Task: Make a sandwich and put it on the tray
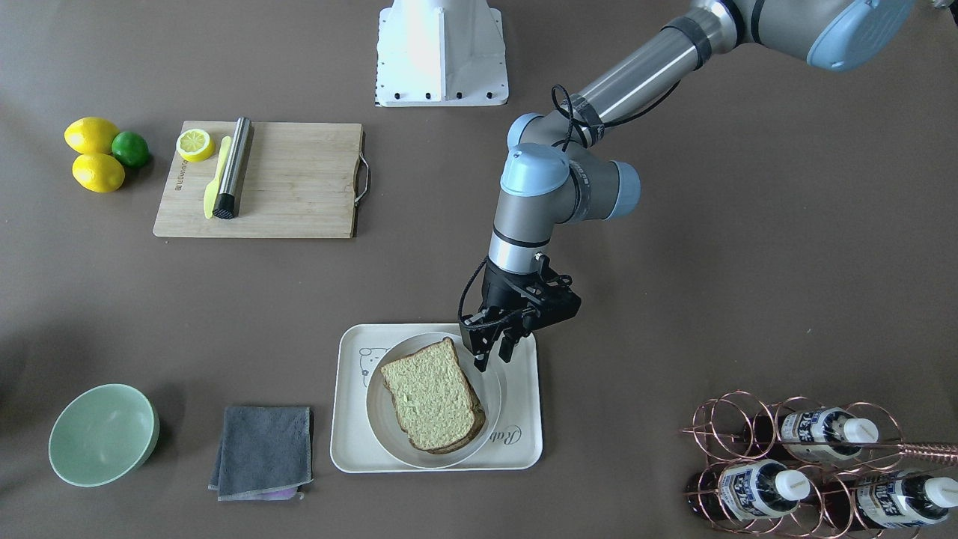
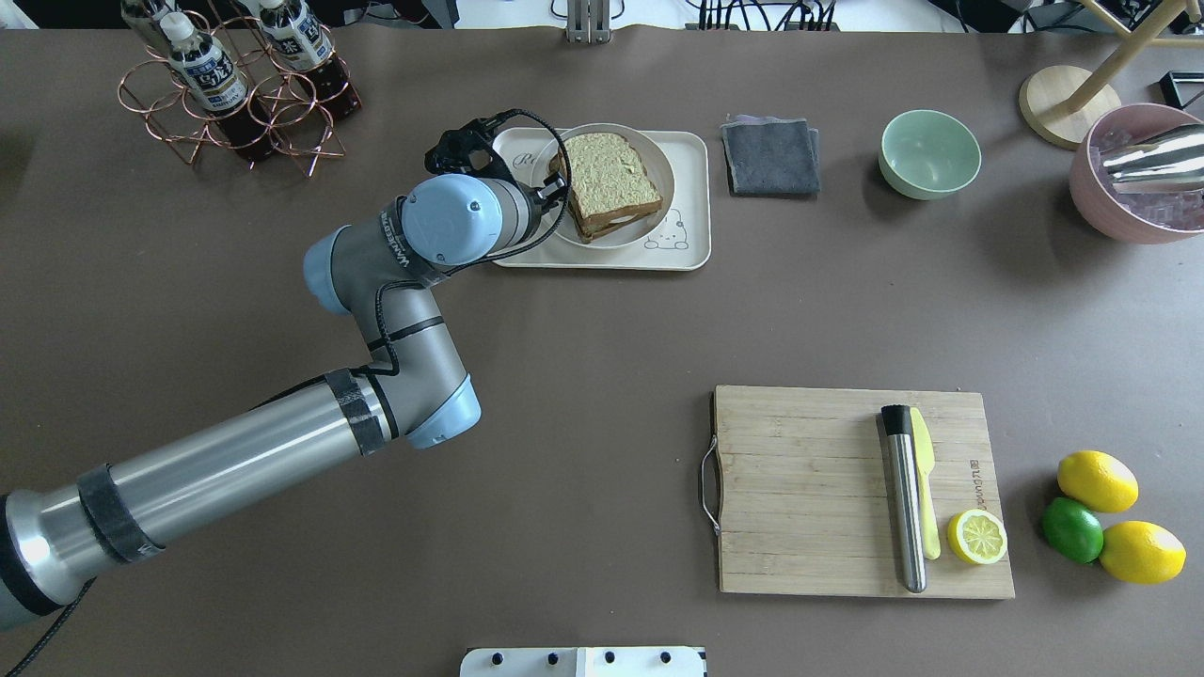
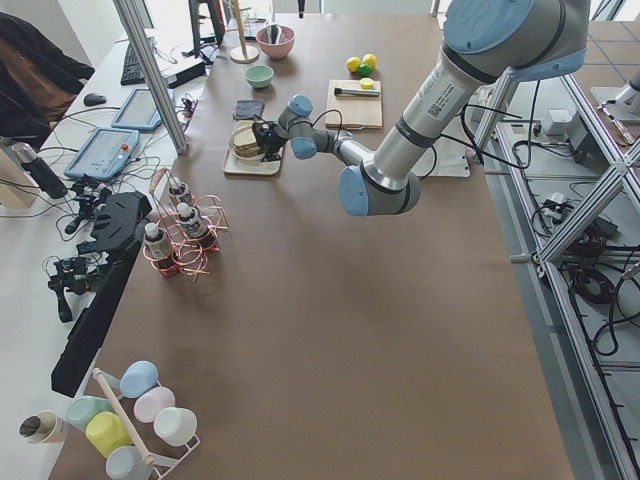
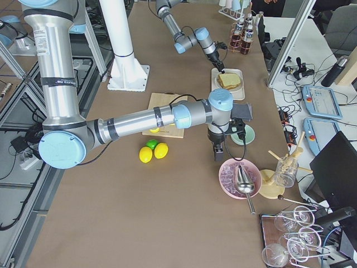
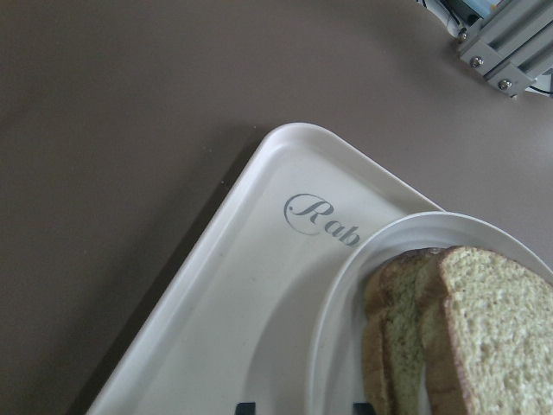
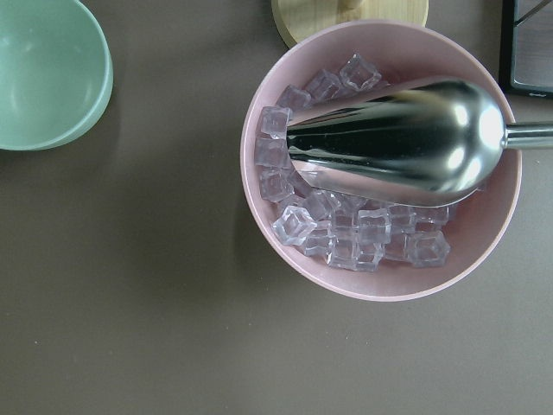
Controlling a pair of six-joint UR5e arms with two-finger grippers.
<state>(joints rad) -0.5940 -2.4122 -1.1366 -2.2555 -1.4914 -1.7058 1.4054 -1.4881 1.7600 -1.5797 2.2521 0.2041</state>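
The sandwich [image 1: 432, 397], two brown-crusted slices of pale bread, lies on a white plate [image 1: 492, 389] that rests on the cream tray [image 1: 352, 449]. The overhead view shows a white sliver between the slices. My left gripper [image 1: 494, 359] stands open at the plate's edge beside the sandwich and holds nothing. In the left wrist view its two dark fingertips [image 5: 244, 407] sit either side of the plate [image 5: 346, 294] rim, near the sandwich [image 5: 484, 337] and the tray [image 5: 233, 303]. My right gripper [image 4: 217, 152] hangs above the table near a pink bowl; I cannot tell whether it is open or shut.
A wooden cutting board [image 2: 809, 489] carries a lemon half, a yellow knife and a metal cylinder, with lemons and a lime [image 2: 1072, 529] beside it. Next to the tray lie a grey cloth [image 2: 769, 156] and a green bowl [image 2: 929, 153]. A copper bottle rack [image 2: 235, 89] and a pink ice bowl [image 6: 380, 164] stand farther out.
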